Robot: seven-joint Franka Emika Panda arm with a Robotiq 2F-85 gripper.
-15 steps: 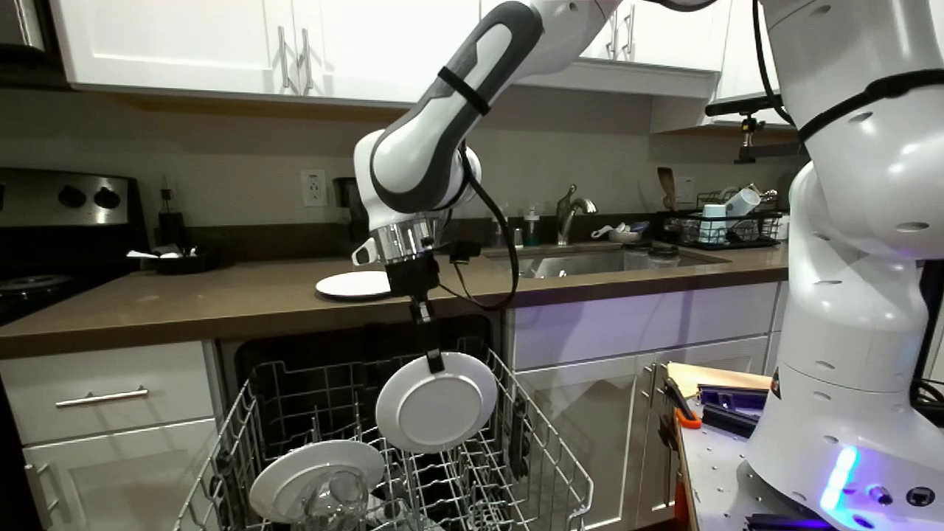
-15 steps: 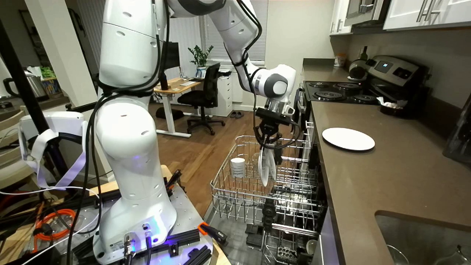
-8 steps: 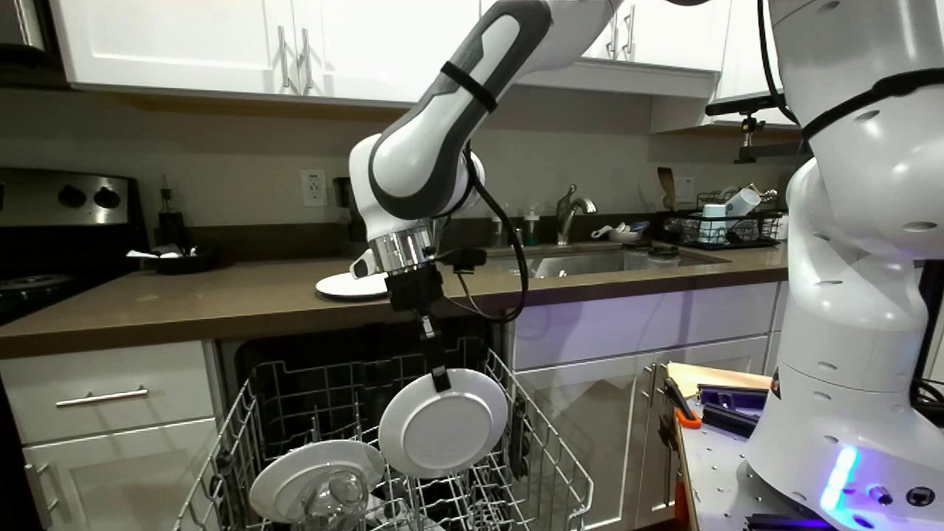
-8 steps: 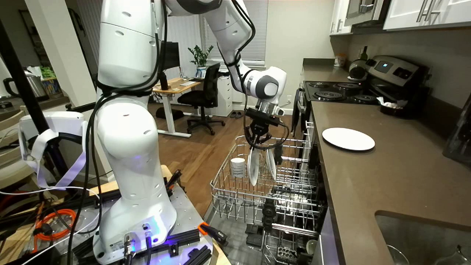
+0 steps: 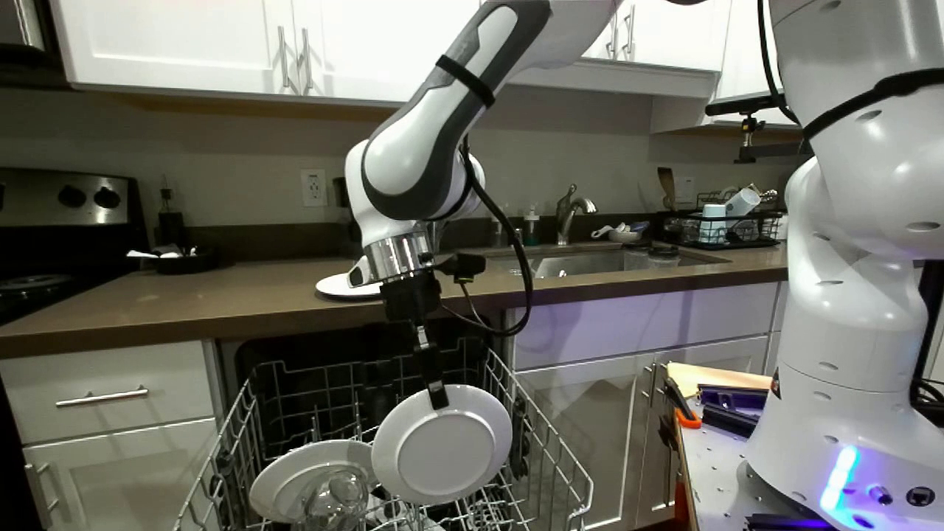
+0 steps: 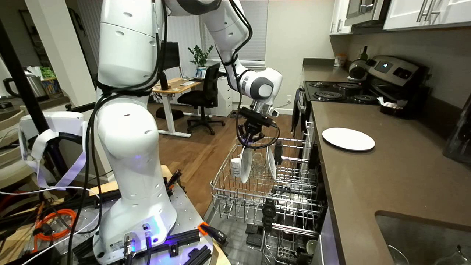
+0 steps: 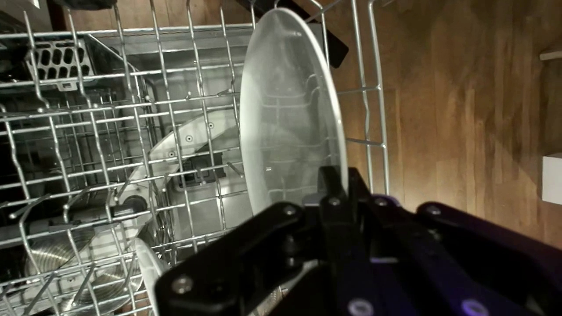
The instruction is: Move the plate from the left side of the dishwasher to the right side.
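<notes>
We grip the plate (image 5: 442,451) by its rim in the end effector (image 7: 344,184) | on edge, above or touching the dishwasher rack (image 7: 378,88), unclear which | we judge pickup done, crossing nearly so; seating, release remain

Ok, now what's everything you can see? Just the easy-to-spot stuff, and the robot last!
Dishwasher: 1, dark inside, under the counter
Rack: 1, grey, pulled out of the dishwasher
Plate: 1, white, held on edge at the rack
Dish: 1, white, in the rack
Glass: at least 1, clear, in the rack
Cup: 1, white, in the rack
Flat disc: 1, white, lying on the counter
Counter: 1 long stretch, brown, above the dishwasher
Sink: 1, grey, in the counter
Tap: 1, silver, behind the sink
Stove: 1, black and silver, beside the counter
Cupboards: several, white, above and below the counter
Office chair: 1, black, across the room
Robot arm: 1, white and grey, over the dishwasher
Gripper: 1, black, shut on the plate's rim
</notes>
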